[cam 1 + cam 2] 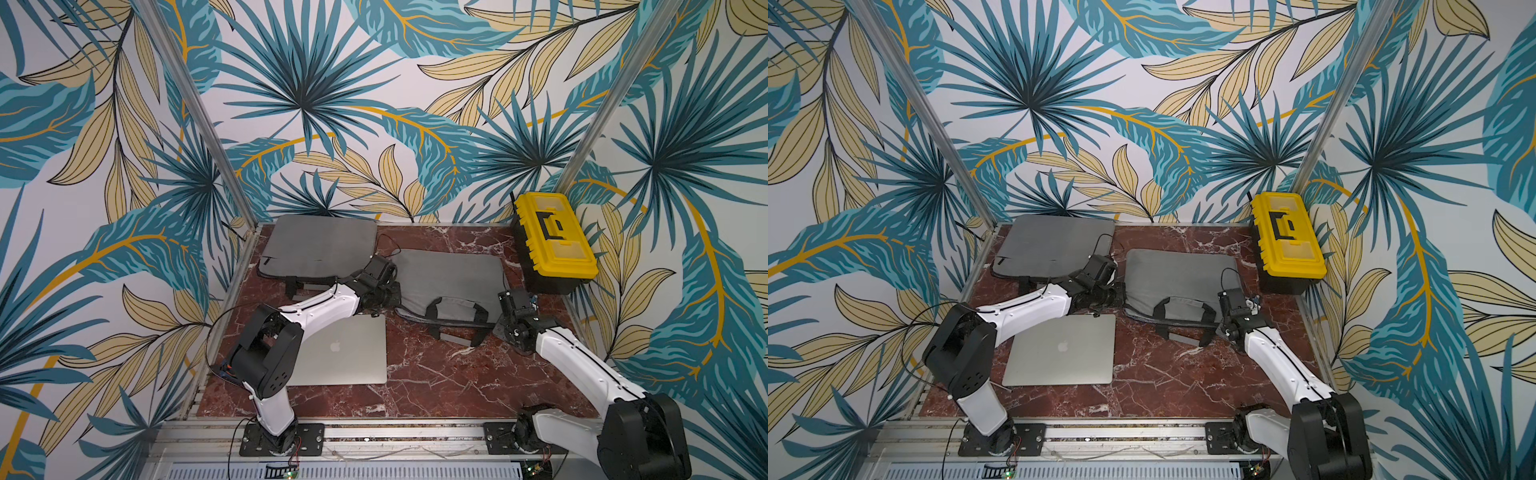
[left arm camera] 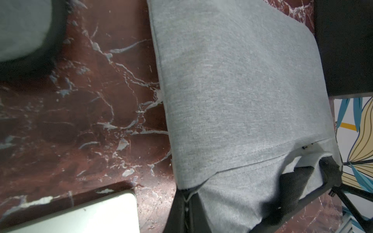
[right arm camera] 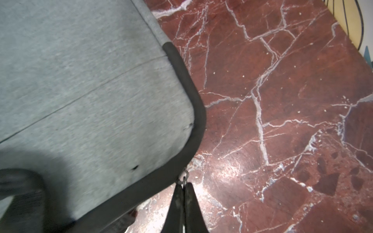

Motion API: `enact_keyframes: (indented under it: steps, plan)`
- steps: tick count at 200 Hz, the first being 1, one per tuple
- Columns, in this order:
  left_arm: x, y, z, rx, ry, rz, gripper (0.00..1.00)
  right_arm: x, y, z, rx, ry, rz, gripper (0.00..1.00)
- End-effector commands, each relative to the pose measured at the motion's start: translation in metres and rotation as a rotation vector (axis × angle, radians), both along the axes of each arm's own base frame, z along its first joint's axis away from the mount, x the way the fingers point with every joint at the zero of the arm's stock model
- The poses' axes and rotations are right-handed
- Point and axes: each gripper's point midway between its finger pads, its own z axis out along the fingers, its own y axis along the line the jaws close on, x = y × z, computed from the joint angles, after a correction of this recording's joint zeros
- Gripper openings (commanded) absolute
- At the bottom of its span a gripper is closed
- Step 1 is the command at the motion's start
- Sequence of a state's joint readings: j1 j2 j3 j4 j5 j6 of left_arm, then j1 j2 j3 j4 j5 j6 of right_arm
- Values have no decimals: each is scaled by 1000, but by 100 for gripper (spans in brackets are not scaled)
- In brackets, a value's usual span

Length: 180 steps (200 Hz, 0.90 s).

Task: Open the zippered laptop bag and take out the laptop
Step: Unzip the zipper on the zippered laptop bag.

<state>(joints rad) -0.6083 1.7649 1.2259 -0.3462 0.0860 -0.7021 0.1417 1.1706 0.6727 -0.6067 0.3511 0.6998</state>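
Right gripper [image 3: 182, 187] pinches the zipper pull [image 3: 185, 175], left gripper [image 2: 186, 203] clamps the laptop bag [image 2: 242, 90] — unzipping likely needs a steady pull next.

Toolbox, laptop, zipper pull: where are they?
yellow toolbox [image 1: 571, 255]: a top view, on its lid.
laptop [image 1: 353, 365]: a top view, on its silver lid.
zipper pull [image 3: 184, 176]: right wrist view, on its metal ring.

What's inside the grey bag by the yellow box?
Only the outside of the grey bag shows, fabric and black zipper edge; its inside is hidden. The right end effector pinches the zipper pull.
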Motion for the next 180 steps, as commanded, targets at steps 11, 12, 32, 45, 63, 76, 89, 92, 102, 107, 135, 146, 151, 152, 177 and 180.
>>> enact_keyframes:
  steps: [11,12,32,45,63,76,89,92,102,107,135,146,151,152,177,180]
  plan:
    - [50,6,28,9,-127,76,0,-19,-5,-11,-1,58,-5,0]
    - [51,5,28,9,-127,77,0,-19,-4,-11,2,57,-5,0]
    - [61,-1,22,6,-117,74,0,-17,8,-14,74,60,15,0]
    - [69,-4,18,8,-117,76,0,-18,13,-16,103,54,20,0]
    - [80,-7,15,11,-121,75,0,-18,19,-20,147,40,22,0]
    - [86,-11,14,4,-123,59,5,-19,25,-23,184,27,26,0]
    - [88,-14,17,-2,-131,35,14,-19,29,-26,213,15,23,0]
    - [88,-14,18,-2,-134,32,17,-19,30,-27,218,12,21,0]
    - [85,-14,23,-6,-140,26,24,-18,32,-28,233,1,16,0]
    - [83,-13,25,-7,-141,24,28,-18,33,-28,240,-5,12,0]
    - [64,-3,33,-19,-134,25,43,-17,36,-32,270,-33,5,0]
    - [54,2,35,-27,-125,30,48,-17,38,-34,278,-36,6,0]
    - [49,5,36,-34,-118,36,51,-17,38,-34,278,-34,8,0]
    - [48,5,36,-34,-118,37,51,-17,38,-34,280,-35,8,0]
    - [21,19,38,-63,-82,84,57,-17,40,-37,285,-21,10,0]
    - [17,20,36,-64,-76,92,57,-17,40,-37,285,-21,10,0]
